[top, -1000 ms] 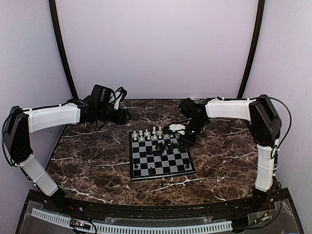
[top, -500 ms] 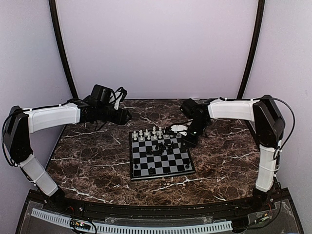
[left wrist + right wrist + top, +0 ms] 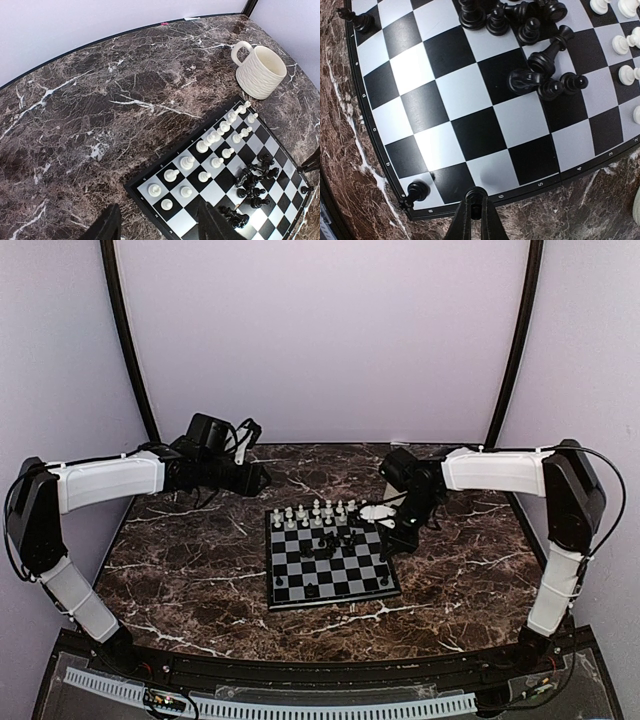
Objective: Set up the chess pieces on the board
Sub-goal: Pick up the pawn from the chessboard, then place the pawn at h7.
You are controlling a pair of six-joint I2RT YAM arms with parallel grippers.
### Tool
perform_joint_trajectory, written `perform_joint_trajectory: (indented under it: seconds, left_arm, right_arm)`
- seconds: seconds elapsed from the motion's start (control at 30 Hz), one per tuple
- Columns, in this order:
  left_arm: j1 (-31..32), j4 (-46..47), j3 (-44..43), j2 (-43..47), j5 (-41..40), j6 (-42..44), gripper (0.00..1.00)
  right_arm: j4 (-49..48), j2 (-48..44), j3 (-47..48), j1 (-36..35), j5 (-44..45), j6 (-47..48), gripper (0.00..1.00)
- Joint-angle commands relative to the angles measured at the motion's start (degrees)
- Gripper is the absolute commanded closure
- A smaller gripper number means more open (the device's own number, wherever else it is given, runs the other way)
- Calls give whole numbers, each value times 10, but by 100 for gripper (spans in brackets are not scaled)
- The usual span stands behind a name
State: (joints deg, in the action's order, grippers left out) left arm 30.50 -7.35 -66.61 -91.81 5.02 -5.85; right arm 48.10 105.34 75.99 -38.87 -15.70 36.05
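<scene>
Left arm (image 3: pixel 105 485) and right arm (image 3: pixel 495 468) are wearing white shells over black joints; black cables are running along both. Right gripper (image 3: pixel 474 200) is showing black with a white part.

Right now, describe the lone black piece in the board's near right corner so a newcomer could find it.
Find the small black-and-grey checkered chessboard on the dark marble tabletop and go to its near right corner. A small black round-headed chess piece stands upright there, alone. Unlike the cluster of black pieces mid-board, some toppled, it has no neighbour touching it.
</scene>
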Motion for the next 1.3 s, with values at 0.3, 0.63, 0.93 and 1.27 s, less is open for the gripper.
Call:
perform_joint_trajectory:
  seconds: [0.3, 0.63, 0.93, 1.27]
  left_arm:
    - [0, 2, -15, 8, 8, -1, 45]
    - [0, 1, -16, 7, 8, 1, 46]
    - [0, 0, -18, 5, 9, 2, 46]
    - [0, -1, -18, 3, 14, 0, 46]
  right_arm:
    - [14, 10, -5, -22, -15, 17, 100]
    - [14, 16, -26, -28, 0, 28, 100]
    - [8, 19, -26, -32, 6, 24, 88]
    - [6, 14, -21, -32, 6, 18, 83]
